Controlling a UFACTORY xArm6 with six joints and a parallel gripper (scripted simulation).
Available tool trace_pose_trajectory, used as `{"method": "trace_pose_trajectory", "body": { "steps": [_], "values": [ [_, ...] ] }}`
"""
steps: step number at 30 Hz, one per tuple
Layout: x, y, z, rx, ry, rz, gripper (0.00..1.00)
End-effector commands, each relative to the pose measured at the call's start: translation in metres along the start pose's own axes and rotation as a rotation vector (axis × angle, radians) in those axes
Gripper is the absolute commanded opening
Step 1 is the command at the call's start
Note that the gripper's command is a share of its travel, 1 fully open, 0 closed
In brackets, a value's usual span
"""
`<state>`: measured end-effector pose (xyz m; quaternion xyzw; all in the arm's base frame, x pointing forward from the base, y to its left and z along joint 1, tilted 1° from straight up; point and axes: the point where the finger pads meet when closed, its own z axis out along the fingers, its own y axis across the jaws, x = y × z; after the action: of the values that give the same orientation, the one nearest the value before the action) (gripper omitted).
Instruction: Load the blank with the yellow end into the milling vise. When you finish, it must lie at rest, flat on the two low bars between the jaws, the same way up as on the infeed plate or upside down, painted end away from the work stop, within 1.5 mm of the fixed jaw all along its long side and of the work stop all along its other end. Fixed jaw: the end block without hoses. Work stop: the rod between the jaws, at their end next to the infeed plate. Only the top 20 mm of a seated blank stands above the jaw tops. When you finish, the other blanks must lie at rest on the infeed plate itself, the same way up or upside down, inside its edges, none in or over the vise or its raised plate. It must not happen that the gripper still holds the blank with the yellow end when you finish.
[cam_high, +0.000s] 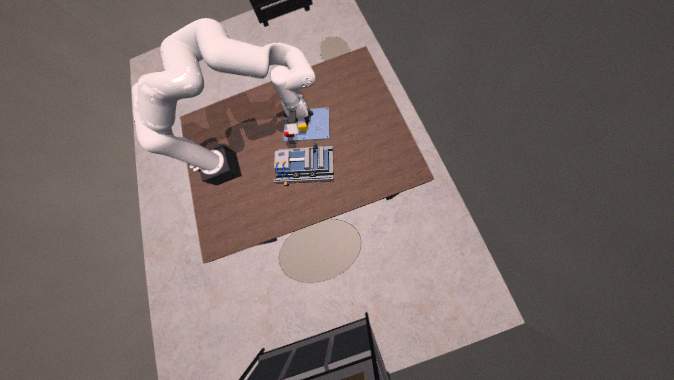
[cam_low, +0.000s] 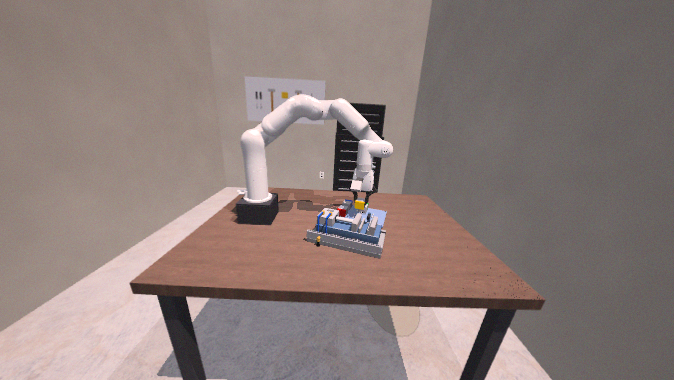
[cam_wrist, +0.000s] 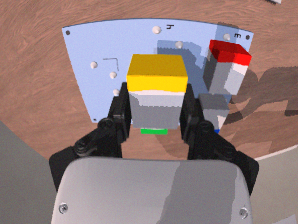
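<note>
My gripper (cam_wrist: 156, 95) (cam_low: 361, 199) is shut on the blank with the yellow end (cam_wrist: 157, 70) (cam_high: 302, 127) (cam_low: 359, 205). It holds this blank above the infeed plate (cam_wrist: 80, 45) (cam_high: 323, 116), with the yellow end away from the gripper body in the wrist view. A red-ended blank (cam_wrist: 226, 75) (cam_high: 289, 134) (cam_low: 342, 212) is on the plate's right part in the wrist view. A grey blank (cam_wrist: 214, 107) with a blue end is near it. A green end (cam_wrist: 154, 131) shows past the held blank, its body hidden. The vise's fixed jaw (cam_high: 321, 157) (cam_low: 373, 225) and work stop (cam_high: 315, 147) stand beside the plate.
The movable jaw (cam_high: 308, 158) (cam_low: 357, 222) stands apart from the fixed jaw. The hose block (cam_high: 281, 156) (cam_low: 328, 217) with blue hoses is at the vise's left end. Small pale pins (cam_wrist: 93, 65) stand on the infeed plate. The black robot base (cam_low: 257, 210) is to the left.
</note>
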<state>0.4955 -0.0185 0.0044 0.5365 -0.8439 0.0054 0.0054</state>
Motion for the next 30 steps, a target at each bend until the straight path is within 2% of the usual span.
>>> {"method": "trace_pose_trajectory", "body": {
  "steps": [1,7,14,24,30],
  "values": [
    [-0.001,-0.002,-0.013,0.006,-0.002,0.0,0.0],
    [-0.001,-0.002,-0.031,0.005,-0.002,0.0,0.0],
    [-0.001,-0.002,-0.031,0.005,-0.002,0.0,0.0],
    [-0.001,-0.001,-0.075,0.005,-0.002,0.0,0.0],
    [-0.001,-0.001,-0.075,0.005,-0.002,0.0,0.0]
  ]
}}
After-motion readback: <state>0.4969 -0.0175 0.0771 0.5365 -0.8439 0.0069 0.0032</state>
